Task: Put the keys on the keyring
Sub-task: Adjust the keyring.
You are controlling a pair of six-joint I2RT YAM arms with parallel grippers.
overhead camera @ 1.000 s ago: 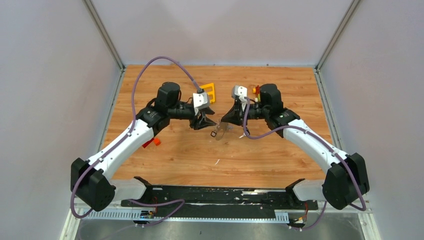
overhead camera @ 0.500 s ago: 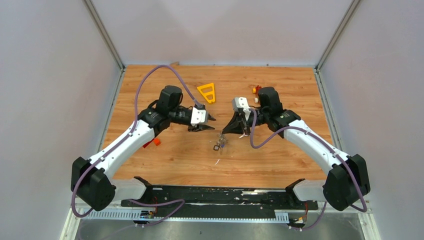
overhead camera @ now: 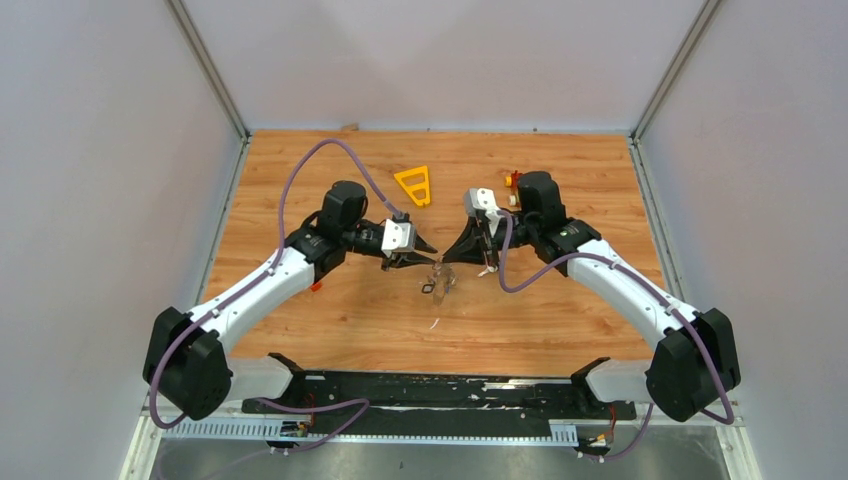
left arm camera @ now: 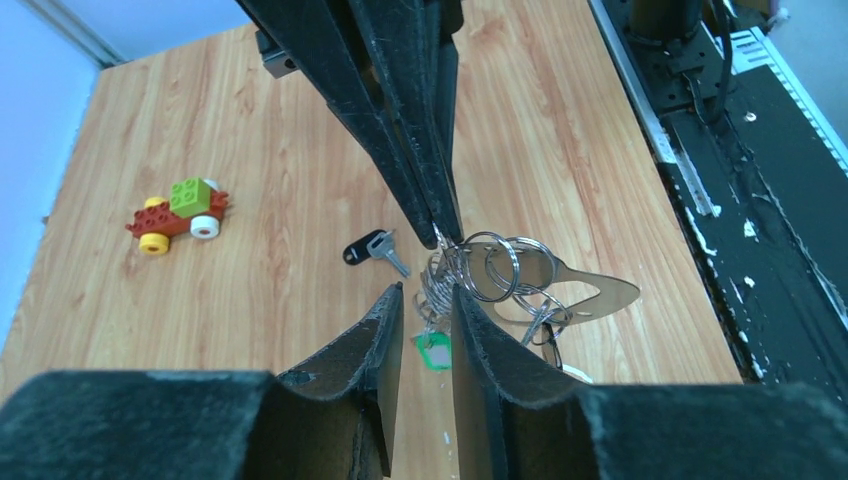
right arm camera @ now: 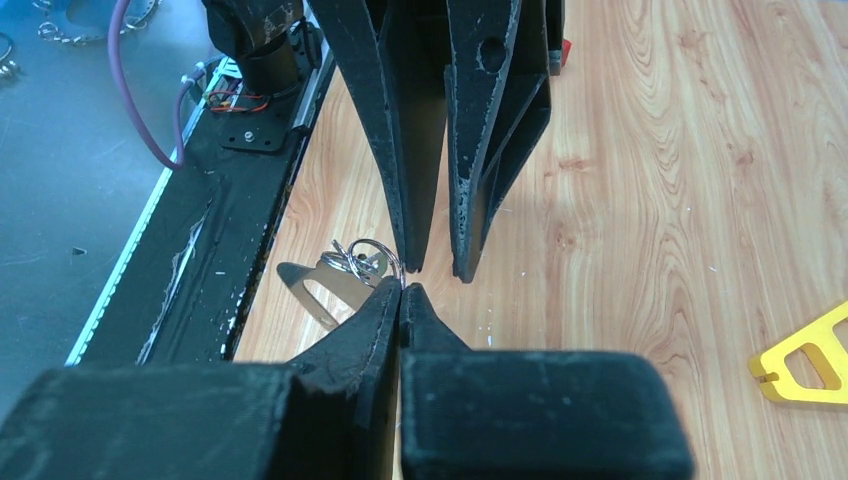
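The keyring (left arm camera: 585, 292), a flat silver loop, hangs with a bunch of small wire rings (left arm camera: 490, 265) and a green-tagged key (left arm camera: 432, 352) just above the wood. My right gripper (left arm camera: 440, 235) is shut on one thin wire ring of that bunch; the right wrist view shows the ring at its closed tips (right arm camera: 402, 288). My left gripper (left arm camera: 428, 298) faces it tip to tip with a narrow gap between its fingers, and the rings show through the gap just beyond them. A black-headed key (left arm camera: 370, 247) lies loose on the table. In the top view the bunch (overhead camera: 437, 280) hangs between both grippers.
A yellow triangle frame (overhead camera: 414, 185) lies behind the left gripper. The toy block figure (left arm camera: 180, 210) sits behind the right arm. A small orange piece (overhead camera: 315, 285) peeks from under the left forearm. The black base rail (overhead camera: 440, 390) runs along the near edge.
My left gripper has swung down and toward the hanging bunch, uncovering the yellow triangle, and its jaws have narrowed. The right gripper has lowered slightly with the bunch.
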